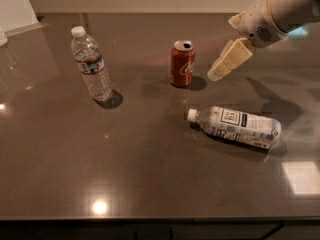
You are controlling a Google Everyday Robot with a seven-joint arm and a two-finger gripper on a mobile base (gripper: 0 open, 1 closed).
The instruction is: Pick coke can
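Observation:
The coke can point(182, 63) is red with white script and a silver top. It stands upright on the dark grey table, a little right of centre and towards the back. My gripper point(216, 74) comes in from the upper right on a white arm. Its cream-coloured tip hangs just right of the can, about level with the can's lower half, with a small gap between them. Nothing is held.
A clear water bottle point(91, 63) with a white cap stands upright at the left. A second water bottle point(235, 125) lies on its side in front of the can, cap pointing left. The table's front edge point(160, 218) runs along the bottom.

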